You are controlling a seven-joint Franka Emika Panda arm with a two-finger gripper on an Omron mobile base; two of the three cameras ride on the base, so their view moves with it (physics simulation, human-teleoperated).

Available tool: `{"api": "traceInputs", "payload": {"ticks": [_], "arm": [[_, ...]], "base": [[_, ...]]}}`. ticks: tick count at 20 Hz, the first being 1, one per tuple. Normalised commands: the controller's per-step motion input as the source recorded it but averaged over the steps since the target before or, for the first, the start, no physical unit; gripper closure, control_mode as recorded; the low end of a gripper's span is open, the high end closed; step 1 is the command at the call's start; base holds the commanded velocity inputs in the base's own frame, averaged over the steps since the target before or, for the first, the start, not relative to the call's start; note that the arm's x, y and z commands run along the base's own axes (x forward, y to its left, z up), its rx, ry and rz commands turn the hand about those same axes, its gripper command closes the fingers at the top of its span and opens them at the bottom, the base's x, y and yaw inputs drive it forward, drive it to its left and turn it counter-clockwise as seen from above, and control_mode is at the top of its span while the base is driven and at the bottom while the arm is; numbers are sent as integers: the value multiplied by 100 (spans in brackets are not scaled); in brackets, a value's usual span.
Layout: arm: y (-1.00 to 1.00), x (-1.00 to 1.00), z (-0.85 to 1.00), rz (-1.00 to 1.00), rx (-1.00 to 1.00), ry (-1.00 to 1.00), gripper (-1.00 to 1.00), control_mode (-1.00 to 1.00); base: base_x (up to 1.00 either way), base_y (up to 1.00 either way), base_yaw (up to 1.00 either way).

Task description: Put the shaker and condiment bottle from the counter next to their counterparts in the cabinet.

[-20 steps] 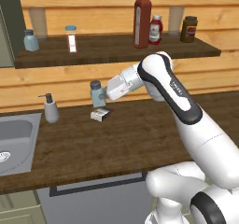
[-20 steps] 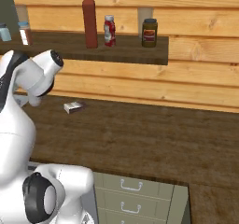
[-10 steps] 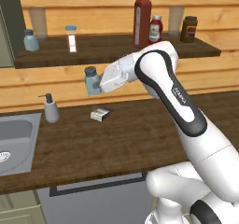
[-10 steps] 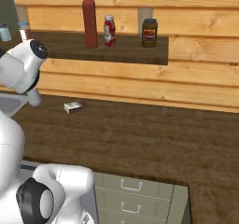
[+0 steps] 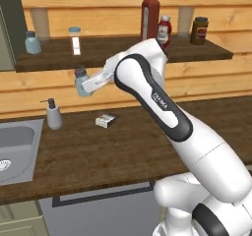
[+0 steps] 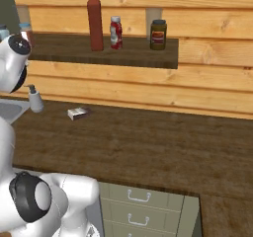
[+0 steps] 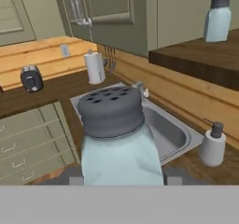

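The gripper (image 5: 84, 85) is clamped on the shaker (image 5: 81, 81), a small translucent blue-grey body under a domed dark grey cap pierced with holes, held in the air above the counter (image 5: 123, 146) and below the front edge of the cabinet (image 5: 118, 53) board. In the hand view the shaker (image 7: 119, 146) stands upright between the fingers, close to the lens.

On the dark, smooth shelf board its twin (image 5: 32, 42) sits at the far left; the tall slim red bottle (image 5: 150, 16) with a green cap stands beside the squat red bottle (image 5: 164, 31). The back wall is pale, grained plank. A rounded grey pump dispenser (image 5: 53, 114) stands by the steel sink (image 5: 15, 149).

Compared with a second ago, the shaker is higher and further left, and the arm's elbow is raised.
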Motion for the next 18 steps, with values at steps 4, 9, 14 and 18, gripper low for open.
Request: {"api": "traceInputs", "payload": {"ticks": [4,9,14,18], "arm": [[1,-5,71,-9,0,-17,100,-100],[7,0,37,-7,1,-12,100,-100],[7,8,12,-6,4,-7,100,-100],[0,3,26,-5,2,-14,100,-100]], "base": [[0,0,0],[0,0,0],[0,0,0],[0,0,0]]}}
